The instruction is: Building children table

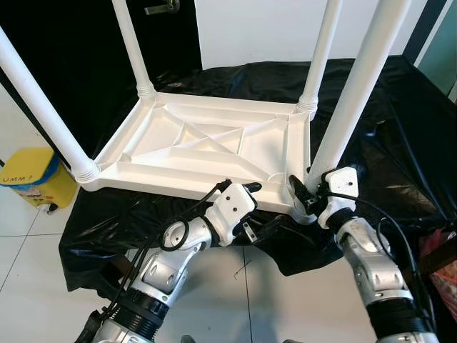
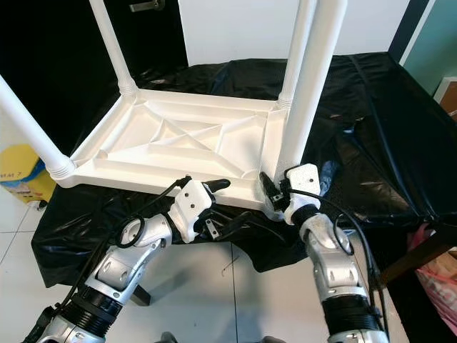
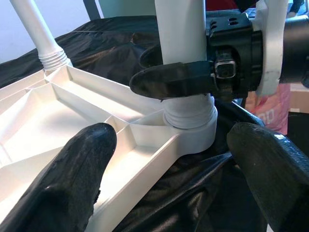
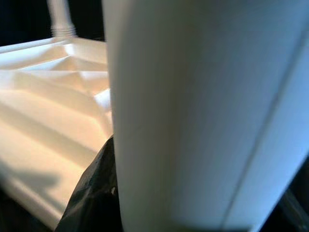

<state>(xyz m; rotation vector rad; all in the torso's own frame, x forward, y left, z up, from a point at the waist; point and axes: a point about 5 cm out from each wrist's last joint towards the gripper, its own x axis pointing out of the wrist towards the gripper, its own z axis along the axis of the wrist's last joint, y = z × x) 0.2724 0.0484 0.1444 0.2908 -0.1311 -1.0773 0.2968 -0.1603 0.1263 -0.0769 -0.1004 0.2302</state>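
Upturned white children's table (image 1: 207, 146) on black sheet (image 1: 385, 143), four legs up. Right claw (image 1: 303, 191) clamped around near-right leg (image 1: 350, 100) just above its socket. Left claw (image 1: 246, 204) spread wide beside the tabletop's near edge, just left of that leg, gripping nothing. Yellow bin (image 1: 32, 179) far left of the tabletop.

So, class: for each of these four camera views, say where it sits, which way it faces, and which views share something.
Left eye view: head, looking down at the upturned table top; both arms show.
Right eye view: same scene, beside it.
Left wrist view: along the open left gripper toward the near-right leg held by the right gripper.
Right wrist view: pressed close to that leg.
All share this leg.
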